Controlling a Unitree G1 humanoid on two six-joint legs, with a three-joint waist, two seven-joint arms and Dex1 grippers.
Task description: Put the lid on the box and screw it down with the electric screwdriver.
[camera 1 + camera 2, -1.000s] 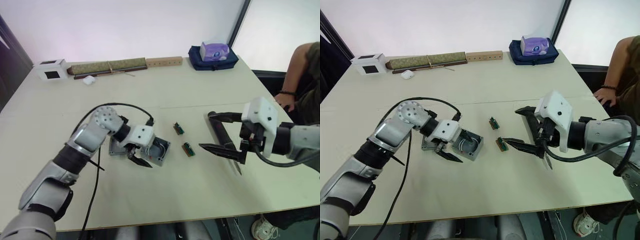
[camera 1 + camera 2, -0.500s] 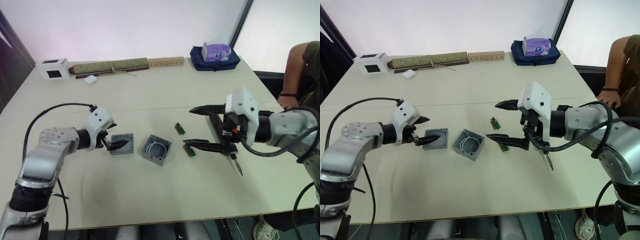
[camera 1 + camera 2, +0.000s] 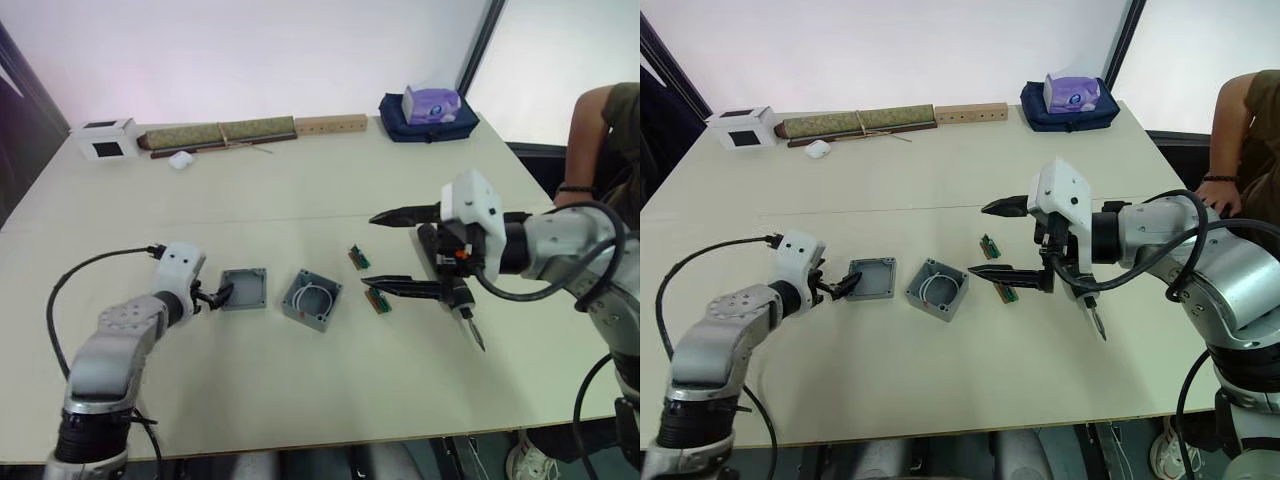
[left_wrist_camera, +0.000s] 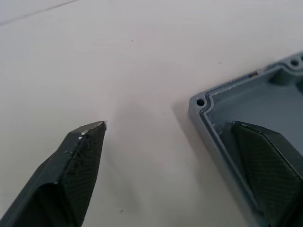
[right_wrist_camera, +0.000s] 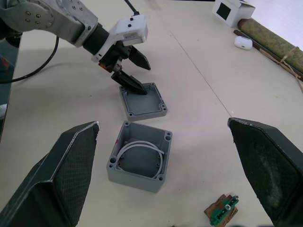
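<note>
We had left gripper [image 3: 222, 292] spread astride rim of lid [image 3: 245, 288], not yet clenched. Right gripper [image 3: 395, 252] gaped empty. Next: pinch, carry onto box [image 3: 311, 299].

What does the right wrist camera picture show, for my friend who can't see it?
A grey box with white wire inside sits open on a pale table. Beside it lies its lid, hollow side up, with one finger of the left gripper reaching into it. The right gripper's wide-open black fingers frame the scene.
</note>
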